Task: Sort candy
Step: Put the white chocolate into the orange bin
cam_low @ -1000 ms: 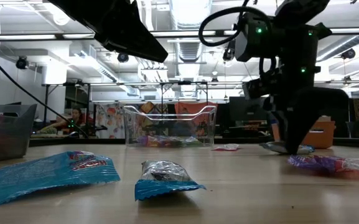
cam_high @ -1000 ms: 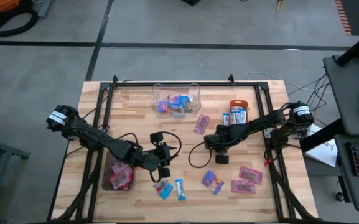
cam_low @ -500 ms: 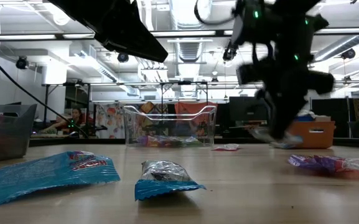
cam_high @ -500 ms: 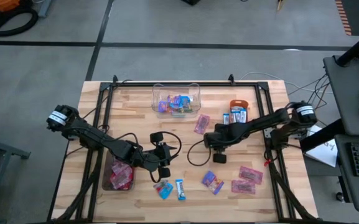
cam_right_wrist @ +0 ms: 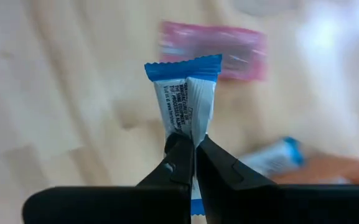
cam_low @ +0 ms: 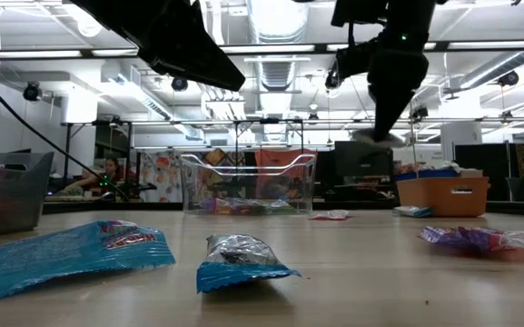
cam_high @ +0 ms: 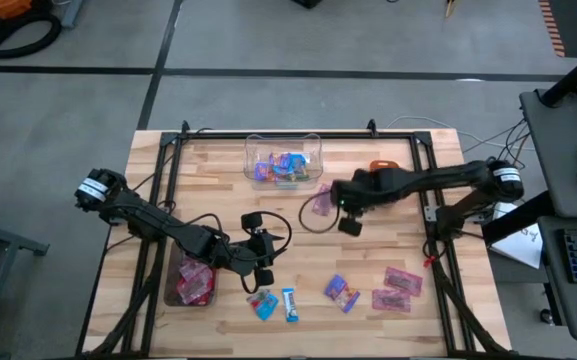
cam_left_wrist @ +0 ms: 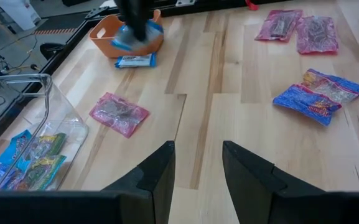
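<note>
My right gripper hangs above the table's middle, near a pink packet, shut on a blue-and-white candy; in the low view the right gripper is well above the tabletop. My left gripper waits open over the table's near middle, its fingers apart in the left wrist view. Other candy lies flat on the wood: a teal packet, a blue-and-white one, a purple-blue one and two pink ones. My right gripper pinches the blue-and-white candy between its two fingertips, at the seam of the wrapper's lower part. The fingers come from above, pointing down. The candy is lifted clear of the table below the fingers.
A clear plastic box with several candies stands at the far edge. The orange bowl sits beside it, partly under my right arm. A dark bin with red packets stands near my left arm. Bare wood lies between the grippers.
My right gripper has risen from the tabletop and moved toward the far edge and slightly left, having closed. The blue-and-white candy has come up with it, lifted clear of the table.
</note>
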Robot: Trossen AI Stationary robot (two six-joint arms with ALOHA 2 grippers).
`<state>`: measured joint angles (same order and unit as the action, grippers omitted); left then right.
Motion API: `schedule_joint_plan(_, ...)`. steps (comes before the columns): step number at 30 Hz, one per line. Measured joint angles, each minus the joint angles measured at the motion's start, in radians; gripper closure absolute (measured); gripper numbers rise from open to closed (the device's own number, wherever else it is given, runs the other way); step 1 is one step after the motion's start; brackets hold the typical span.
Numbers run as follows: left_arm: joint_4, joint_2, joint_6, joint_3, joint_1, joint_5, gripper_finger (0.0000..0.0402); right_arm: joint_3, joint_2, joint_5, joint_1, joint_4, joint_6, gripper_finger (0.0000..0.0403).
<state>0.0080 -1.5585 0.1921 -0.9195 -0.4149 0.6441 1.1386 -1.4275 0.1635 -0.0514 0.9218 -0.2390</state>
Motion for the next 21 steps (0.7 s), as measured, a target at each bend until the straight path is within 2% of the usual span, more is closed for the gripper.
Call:
schedule_joint_plan(4,0.000,0.000,0.000,0.000,0.000,0.000,0.0284,0.034,0.025,0.072,-0.082,0.108,0.001,0.0394)
schedule_joint_plan(7,0.000,0.000,0.000,0.000,0.000,0.000,0.0284,0.025,0.053,0.085,-0.162,0.140,0.002,0.0394)
schedule_joint_plan(11,0.000,0.000,0.000,0.000,0.000,0.000,0.0284,-0.020,0.080,0.111,-0.277,0.178,0.001,0.0394)
schedule_joint_plan(16,0.000,0.000,0.000,0.000,0.000,0.000,0.0284,-0.121,0.112,0.197,-0.435,0.156,-0.053,0.0393)
schedule_joint_plan(18,0.000,0.000,0.000,0.000,0.000,0.000,0.0284,-0.160,0.111,0.185,-0.493,0.119,-0.060,0.0386)
schedule_joint_plan(21,0.000,0.000,0.000,0.000,0.000,0.000,0.0284,-0.203,0.101,0.109,-0.559,0.070,-0.076,0.0360)
